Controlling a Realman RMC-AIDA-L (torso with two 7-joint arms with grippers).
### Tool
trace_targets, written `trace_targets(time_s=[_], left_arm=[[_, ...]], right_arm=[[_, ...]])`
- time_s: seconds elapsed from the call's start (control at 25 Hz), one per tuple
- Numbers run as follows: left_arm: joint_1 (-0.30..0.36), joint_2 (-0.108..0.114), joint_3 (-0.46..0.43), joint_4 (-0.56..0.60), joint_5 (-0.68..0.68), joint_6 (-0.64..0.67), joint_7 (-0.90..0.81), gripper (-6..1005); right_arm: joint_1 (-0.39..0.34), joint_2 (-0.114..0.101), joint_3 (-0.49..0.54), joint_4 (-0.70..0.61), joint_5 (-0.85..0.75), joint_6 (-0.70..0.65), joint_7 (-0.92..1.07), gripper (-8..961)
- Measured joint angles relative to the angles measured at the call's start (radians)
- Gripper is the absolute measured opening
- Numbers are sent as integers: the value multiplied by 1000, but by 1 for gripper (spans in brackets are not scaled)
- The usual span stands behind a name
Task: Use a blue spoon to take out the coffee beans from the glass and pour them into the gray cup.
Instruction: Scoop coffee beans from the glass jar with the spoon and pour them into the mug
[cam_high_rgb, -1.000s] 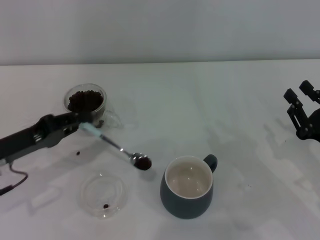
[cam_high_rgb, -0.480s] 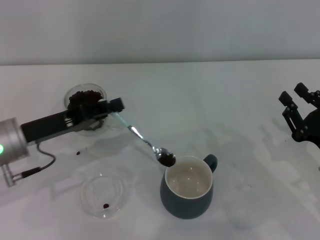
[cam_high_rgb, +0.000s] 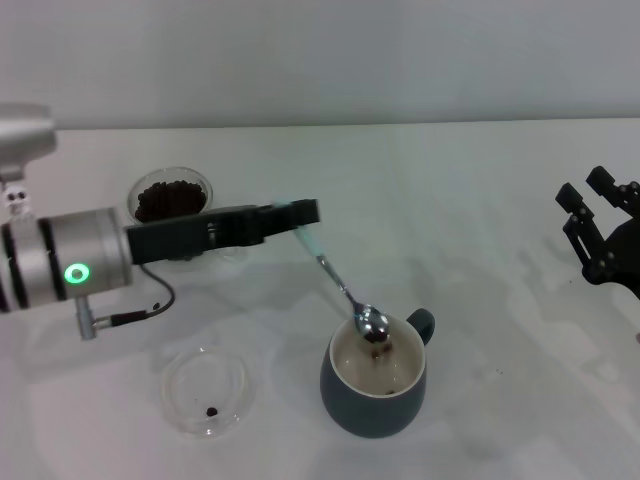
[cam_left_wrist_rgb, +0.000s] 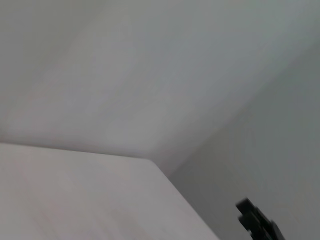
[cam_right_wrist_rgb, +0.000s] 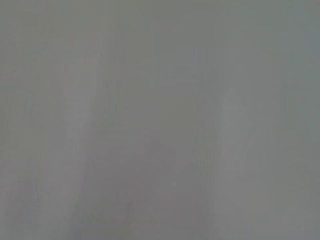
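I see a plain white table (cam_high_rgb: 470, 200) running back to a pale, bare wall, evenly lit, with faint shadows on the tabletop. My left gripper (cam_high_rgb: 300, 212) reaches in from the left side, well above the surface, and is clamped on the pale blue handle end of the blue spoon (cam_high_rgb: 345, 285). The spoon slopes down and away from the fingers, its shiny bowl sitting right over the back rim of the gray cup (cam_high_rgb: 375, 375), tipped into the opening. A few coffee beans (cam_high_rgb: 378, 350) show dark against the cup's cream inside, just below the spoon bowl. The glass (cam_high_rgb: 172, 200), filled with beans nearly to its rim, stands behind the left arm toward the far left of the table, well apart from the cup. A flat clear saucer (cam_high_rgb: 208, 388) lies near the front, left of the cup, with a single bean on it. My right gripper (cam_high_rgb: 600, 212) is parked at the far right edge, off the table surface, its black fingers spread apart and holding nothing. The left wrist view gives only wall, table edge and black gripper fingertips; the right wrist view shows blank grey.
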Motion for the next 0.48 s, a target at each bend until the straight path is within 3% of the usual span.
trace_targets(time_s=[0.24,0.48], left_arm=[[-14,-9,89,80,-4,0,26,138],[-22,-5,97,106,-30,8,31,137]], right_arm=[[7,0,1,-1,2,12,1,366],[8,0,7,-1,4,16,1,366]])
